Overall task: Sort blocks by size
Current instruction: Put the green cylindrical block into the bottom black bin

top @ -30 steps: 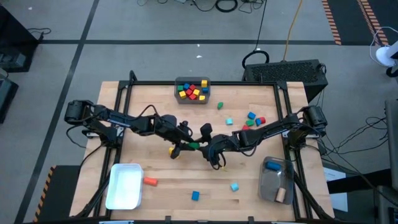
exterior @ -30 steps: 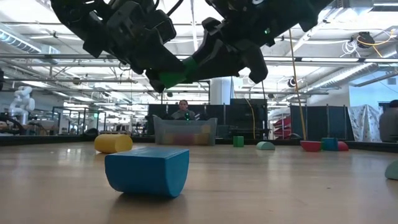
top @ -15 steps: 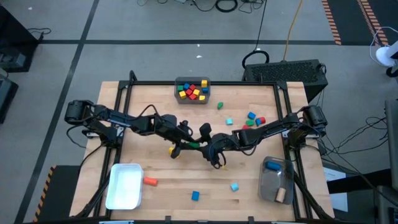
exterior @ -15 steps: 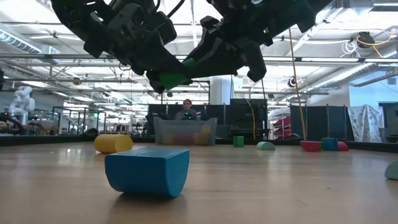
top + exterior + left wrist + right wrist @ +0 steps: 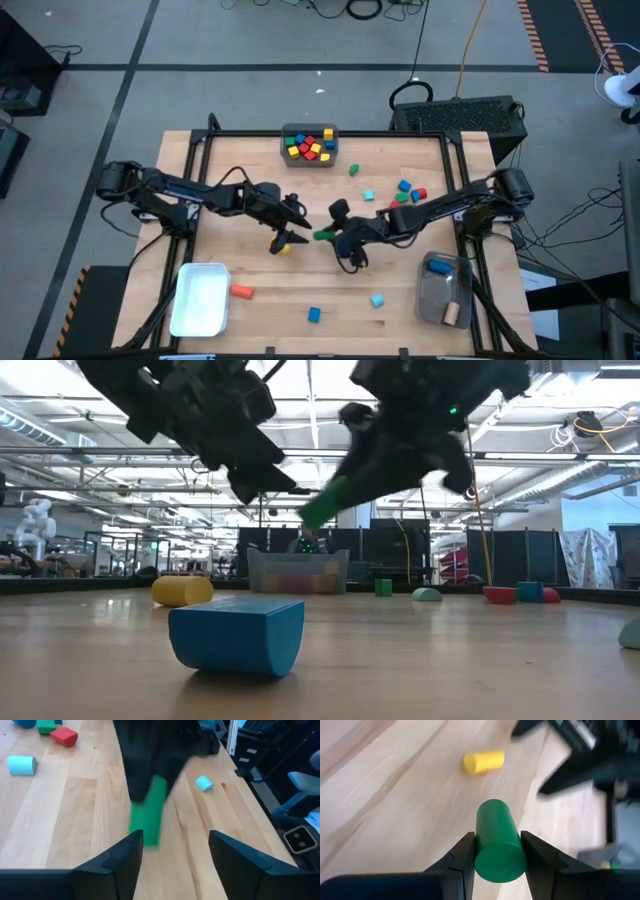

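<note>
Gripping a green block (image 5: 499, 841), your right gripper (image 5: 331, 232) is hovering mid-bench; left gripper (image 5: 292, 226) is gaping empty beside it.

Smooth matt green block (image 5: 498, 842), pale grained wooden table (image 5: 395, 810).

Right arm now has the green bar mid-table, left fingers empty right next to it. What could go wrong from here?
1. The right gripper is shut on the green bar near one end, with most of its length sticking out; it could pivot or slip.
2. The left gripper hangs open close beside it, so the arms could clash.
3. A yellow block lies on the table under the handover spot; a dropped bar could knock it.
</note>
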You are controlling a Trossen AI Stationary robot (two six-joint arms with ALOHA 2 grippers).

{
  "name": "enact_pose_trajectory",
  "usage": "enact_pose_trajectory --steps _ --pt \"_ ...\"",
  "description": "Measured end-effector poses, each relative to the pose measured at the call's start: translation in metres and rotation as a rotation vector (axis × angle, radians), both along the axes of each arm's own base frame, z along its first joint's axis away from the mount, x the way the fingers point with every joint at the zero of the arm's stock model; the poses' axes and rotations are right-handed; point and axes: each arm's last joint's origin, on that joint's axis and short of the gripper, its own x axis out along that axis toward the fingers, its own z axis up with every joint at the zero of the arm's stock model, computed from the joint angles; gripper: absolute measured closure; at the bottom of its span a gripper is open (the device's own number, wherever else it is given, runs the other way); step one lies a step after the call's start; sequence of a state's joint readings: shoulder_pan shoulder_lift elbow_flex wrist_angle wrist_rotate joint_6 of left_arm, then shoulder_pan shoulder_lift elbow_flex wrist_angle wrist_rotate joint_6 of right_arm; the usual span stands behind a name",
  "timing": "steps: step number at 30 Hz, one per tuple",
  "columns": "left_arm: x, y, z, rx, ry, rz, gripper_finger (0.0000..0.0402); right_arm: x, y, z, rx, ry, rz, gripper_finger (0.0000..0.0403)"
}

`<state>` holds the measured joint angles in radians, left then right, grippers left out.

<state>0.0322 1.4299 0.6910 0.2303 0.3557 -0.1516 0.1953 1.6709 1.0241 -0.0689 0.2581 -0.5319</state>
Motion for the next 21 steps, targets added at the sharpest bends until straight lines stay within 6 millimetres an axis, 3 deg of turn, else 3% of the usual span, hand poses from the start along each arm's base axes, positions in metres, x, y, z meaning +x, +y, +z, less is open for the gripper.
enact_pose_trajectory --steps 8,16,21 --pt "-0.01 -0.005 0.015 0.0 -0.014 -0.014 0.0166 -0.047 0.013 0.032 0.142 0.152 -0.045 0.0285" --pt "-0.013 -0.015 0.011 0.033 0.031 -0.006 0.0165 -0.109 0.028 0.071 0.404 0.267 -0.078 0.0285" --pt "-0.016 -0.015 0.005 0.047 0.096 0.015 0.0165 -0.145 0.033 0.084 0.514 0.34 -0.18 0.0285"
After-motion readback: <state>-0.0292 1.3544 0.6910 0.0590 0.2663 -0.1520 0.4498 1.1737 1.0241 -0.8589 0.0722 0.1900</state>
